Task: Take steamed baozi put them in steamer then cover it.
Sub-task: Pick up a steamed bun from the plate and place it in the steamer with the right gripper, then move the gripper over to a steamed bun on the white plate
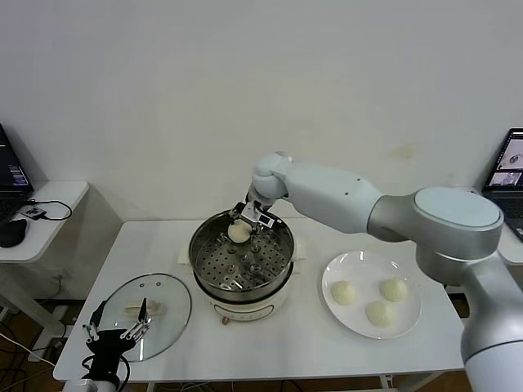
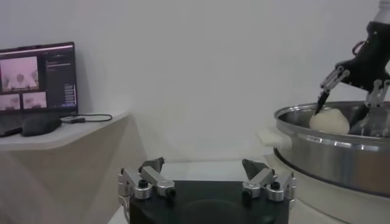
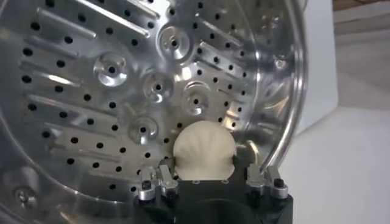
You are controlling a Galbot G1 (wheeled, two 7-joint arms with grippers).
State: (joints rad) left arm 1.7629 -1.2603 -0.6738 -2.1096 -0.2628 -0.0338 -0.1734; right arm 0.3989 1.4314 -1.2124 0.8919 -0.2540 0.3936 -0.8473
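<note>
While the right gripper (image 1: 242,227) is opening its jaws around a baozi (image 1: 239,233) inside the steamer (image 1: 242,260), the left gripper (image 1: 117,327) hangs spread over the cover (image 1: 167,302).

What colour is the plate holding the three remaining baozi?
Plain white plate, no pattern, with three cream-white baozi on it; clearest in the head view.

Right gripper (image 3: 204,178) sits low over the steamer (image 3: 291,91), and there's a baozi (image 3: 203,150) right between its jaws, pleated and cream-white, the metal fingers (image 3: 159,180) standing on either side of it. Behind the bun, the perforated tray (image 3: 109,91) fills the pot, shiny, dotted with holes and raised round bosses. Past the steel rim, a white table surface (image 3: 347,164) shows.
</note>
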